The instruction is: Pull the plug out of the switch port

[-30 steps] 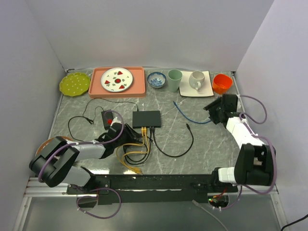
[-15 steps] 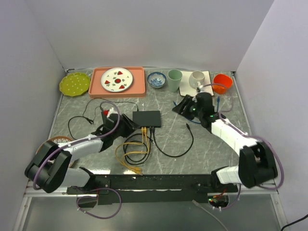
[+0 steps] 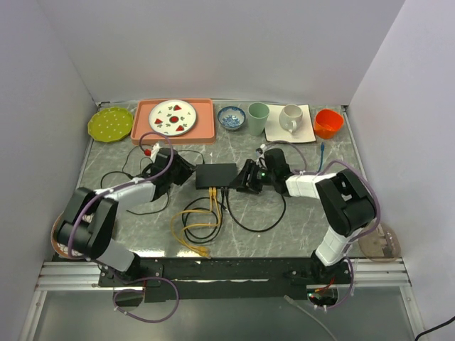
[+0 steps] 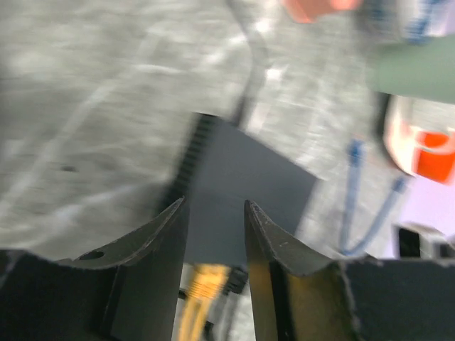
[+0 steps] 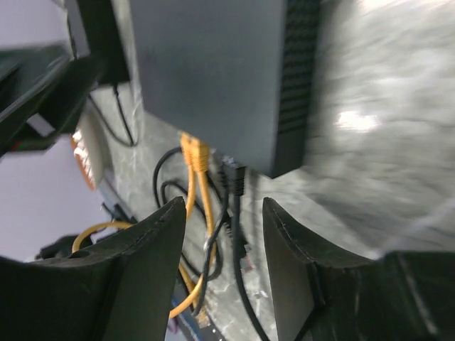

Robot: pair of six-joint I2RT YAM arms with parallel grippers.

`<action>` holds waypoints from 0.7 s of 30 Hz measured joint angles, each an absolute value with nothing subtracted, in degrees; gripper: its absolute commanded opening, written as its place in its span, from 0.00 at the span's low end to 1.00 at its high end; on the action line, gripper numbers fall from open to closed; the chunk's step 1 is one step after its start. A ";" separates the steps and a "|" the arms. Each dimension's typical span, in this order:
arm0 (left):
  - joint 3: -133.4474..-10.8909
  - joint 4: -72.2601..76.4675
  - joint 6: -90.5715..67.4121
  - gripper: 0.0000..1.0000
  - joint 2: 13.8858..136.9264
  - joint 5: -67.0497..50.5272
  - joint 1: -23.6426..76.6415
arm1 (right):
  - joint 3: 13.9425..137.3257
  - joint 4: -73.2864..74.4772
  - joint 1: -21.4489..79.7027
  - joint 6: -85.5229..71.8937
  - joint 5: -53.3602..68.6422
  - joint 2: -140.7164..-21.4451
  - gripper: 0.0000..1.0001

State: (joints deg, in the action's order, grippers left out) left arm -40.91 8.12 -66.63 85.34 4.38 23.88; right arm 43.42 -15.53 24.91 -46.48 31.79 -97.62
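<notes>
Matte black switch lies in the middle of the surface. Two yellow plugs and two black plugs sit in its near edge, with coiled cables in front. The left gripper at its left end and the right gripper at its right end are half spread, apparently holding nothing. The pink tray stands well behind.

The left arm and right arm wear white shells between black joints, trailed by purple cables. The left pincer and right pincer have matte black tapered fingers.
</notes>
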 measured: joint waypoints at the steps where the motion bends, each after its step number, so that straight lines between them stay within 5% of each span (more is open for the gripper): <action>1: -40.93 8.05 -66.67 0.42 86.39 4.38 23.64 | 43.44 -15.97 25.17 -46.70 32.23 -97.93 0.53; 21: -40.07 10.44 -68.16 0.41 93.25 1.83 22.94 | 53.47 -12.45 25.91 -46.15 32.38 -108.55 0.50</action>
State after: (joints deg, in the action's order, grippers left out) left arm -40.07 10.44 -68.16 93.25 1.83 22.94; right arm 53.47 -12.45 25.91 -46.15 32.38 -108.55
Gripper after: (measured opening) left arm 0.415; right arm 0.500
